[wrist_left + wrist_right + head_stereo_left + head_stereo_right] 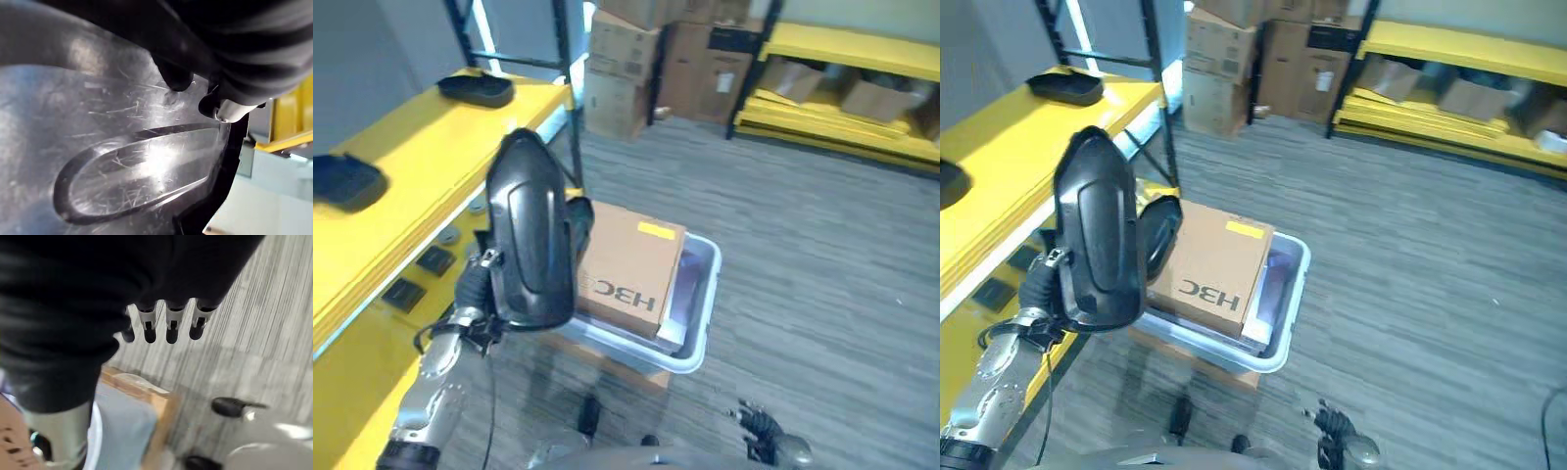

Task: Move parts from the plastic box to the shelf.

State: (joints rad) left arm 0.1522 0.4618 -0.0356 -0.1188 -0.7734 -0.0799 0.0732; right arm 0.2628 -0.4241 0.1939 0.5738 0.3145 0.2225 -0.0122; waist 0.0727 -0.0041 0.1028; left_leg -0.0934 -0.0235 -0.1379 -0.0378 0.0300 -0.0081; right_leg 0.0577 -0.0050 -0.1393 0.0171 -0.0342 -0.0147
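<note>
Glossy black plastic is nearest my head camera: a long moulded part [530,235] stands upright in my left hand [481,279], which shows at its lower left edge. In the left wrist view the scratched face of the part [122,171] is pressed right up to the lens, with dark fingertips [173,78] curled onto it, so I read that hand as gripping the part. My right hand [166,325] hangs low at my right side over the grey floor [822,255], its fingers straight and relaxed, holding nothing.

Just beyond the held part sits the plastic box [697,323], pale grey, on a cardboard carton. Another cardboard carton [628,269] lies tilted in it, and another black part [1161,235] lies on top of the carton, at its left.

To my left runs the yellow shelf [411,196]. Two more black parts lie on its top board: one near [344,181], one further along [476,89]. At the far end stand stacked cardboard boxes [646,59] and a second yellow rack [842,78].
</note>
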